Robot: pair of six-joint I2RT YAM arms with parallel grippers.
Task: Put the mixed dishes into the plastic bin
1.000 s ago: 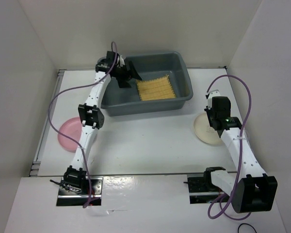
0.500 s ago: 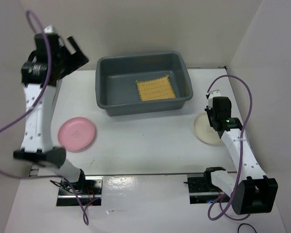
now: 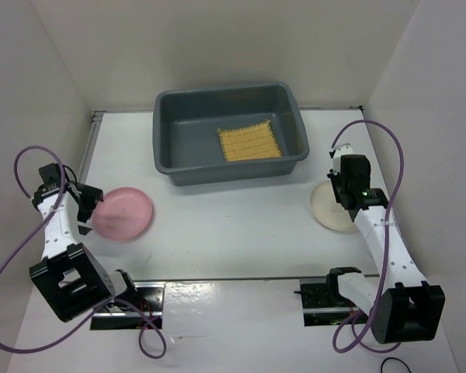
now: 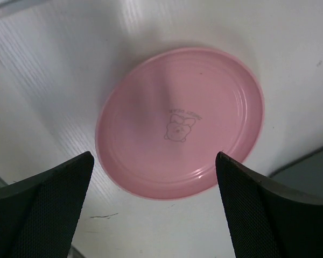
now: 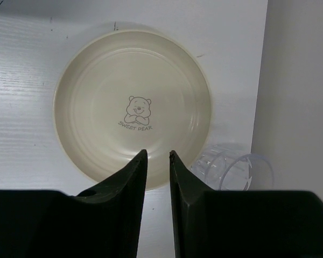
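The plastic bin [image 3: 179,151] stands at the far centre of the white table [image 3: 241,225]. The yellow woven placemat [image 3: 250,142] lies flat on the bin floor, toward its right end. The pink plate [image 4: 180,123] rests upright on the table at the near left, well apart from the bin, and a small cartoon print marks its centre. The left gripper [image 3: 89,203] hangs at the plate's left edge. It is released: its two fingers are spread wide, straddle the plate in the wrist view and hold nothing. The cream-white plate [image 5: 132,107] sits on the table at the right, outside the bin and nearer than its right corner, and carries a bear print. The right gripper [image 5: 158,153] hovers over this plate, fingers drawn almost together with a slim gap and nothing between them. They do not touch the plate. A clear plastic cup [image 5: 231,166] stands just beside the cream-white plate, against the right wall.
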